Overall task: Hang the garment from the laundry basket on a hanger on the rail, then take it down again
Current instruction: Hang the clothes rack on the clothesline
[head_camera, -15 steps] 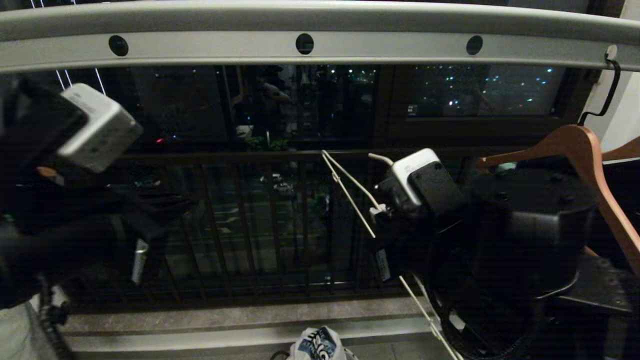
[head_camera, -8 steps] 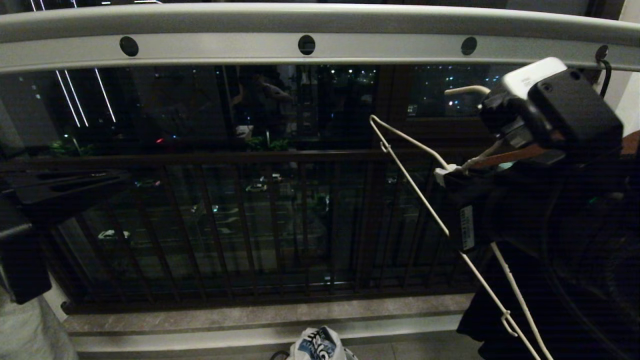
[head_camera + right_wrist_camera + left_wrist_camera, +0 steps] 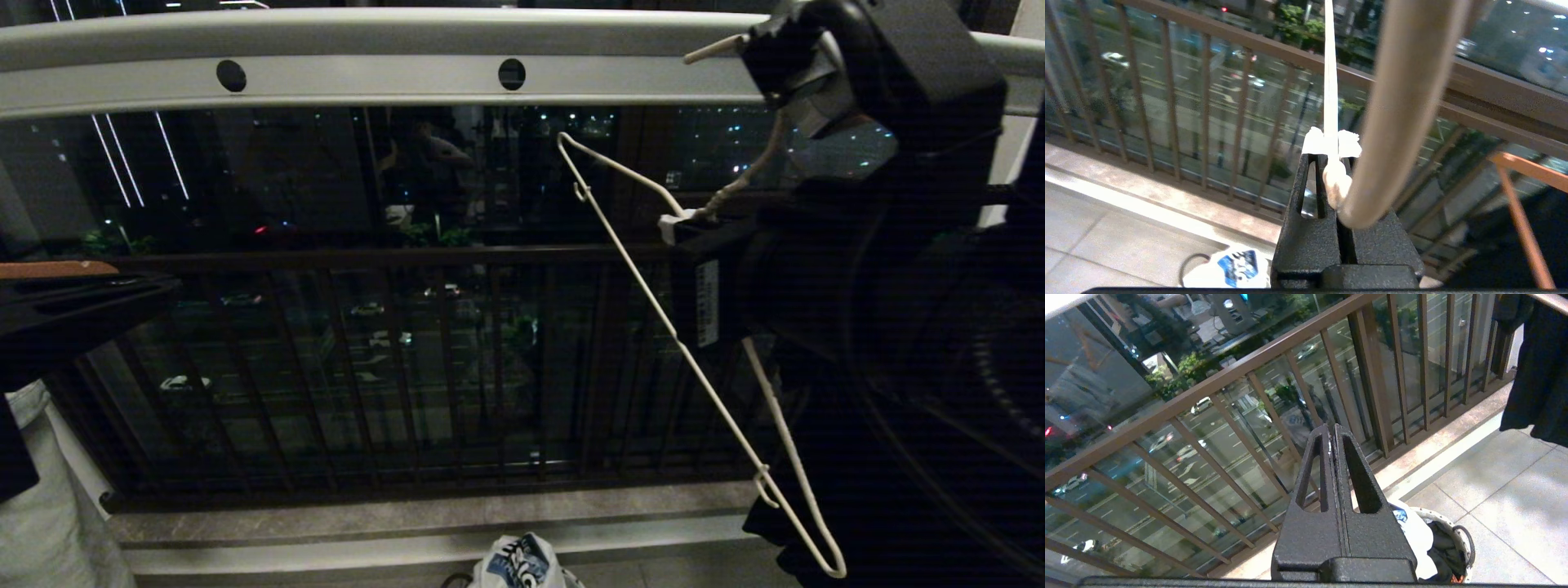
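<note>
My right gripper (image 3: 679, 225) is shut on the twisted neck of the cream wire hanger (image 3: 637, 269), high on the right just below the rail (image 3: 367, 77). The hanger tilts, one end pointing down. It is bare, and its hook tip (image 3: 710, 49) reaches the rail's height. In the right wrist view the neck (image 3: 1336, 183) sits between the shut fingers. The white garment (image 3: 518, 563) with its blue logo lies in the laundry basket (image 3: 1462, 535) on the floor below. My left gripper (image 3: 1332, 430) is shut and empty at the far left.
Dark balcony railing bars (image 3: 408, 367) and a stone ledge (image 3: 408, 514) run behind the rail. A black garment (image 3: 1539, 375) hangs on the right, with a brown wooden hanger (image 3: 1515, 183) near it. Pale cloth (image 3: 49, 506) shows at the lower left.
My right gripper has risen with the hanger, bringing its hook from mid-height to the rail's level. The left arm has pulled back toward the left edge.
</note>
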{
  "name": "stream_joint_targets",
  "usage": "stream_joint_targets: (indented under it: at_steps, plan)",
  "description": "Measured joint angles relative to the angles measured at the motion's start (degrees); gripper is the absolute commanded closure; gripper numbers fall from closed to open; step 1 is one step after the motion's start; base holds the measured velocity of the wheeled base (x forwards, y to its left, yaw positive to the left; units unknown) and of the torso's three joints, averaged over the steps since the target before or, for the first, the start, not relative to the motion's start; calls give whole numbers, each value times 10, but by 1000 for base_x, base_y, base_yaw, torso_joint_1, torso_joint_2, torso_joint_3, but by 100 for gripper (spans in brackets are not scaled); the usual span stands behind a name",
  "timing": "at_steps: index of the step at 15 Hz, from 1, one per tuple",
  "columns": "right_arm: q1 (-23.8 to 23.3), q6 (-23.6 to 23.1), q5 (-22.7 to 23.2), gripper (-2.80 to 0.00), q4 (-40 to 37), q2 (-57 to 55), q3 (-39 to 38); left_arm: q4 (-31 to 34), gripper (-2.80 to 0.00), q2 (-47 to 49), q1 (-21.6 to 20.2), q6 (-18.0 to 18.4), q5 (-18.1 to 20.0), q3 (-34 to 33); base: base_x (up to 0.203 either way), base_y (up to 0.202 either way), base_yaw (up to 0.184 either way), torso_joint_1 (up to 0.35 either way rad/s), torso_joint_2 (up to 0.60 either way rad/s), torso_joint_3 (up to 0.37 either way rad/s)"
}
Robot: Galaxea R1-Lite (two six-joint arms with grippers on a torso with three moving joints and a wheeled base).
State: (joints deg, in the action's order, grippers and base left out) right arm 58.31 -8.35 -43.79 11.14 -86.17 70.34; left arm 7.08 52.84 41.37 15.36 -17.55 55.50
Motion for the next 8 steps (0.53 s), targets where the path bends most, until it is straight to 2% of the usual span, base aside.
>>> stream_joint_targets:
  at_steps: [8]
  plan:
    - [2, 12, -2, 0, 2, -131, 124, -1, 0, -5, 0, 2, -2, 1, 0, 0, 0, 0, 0, 0]
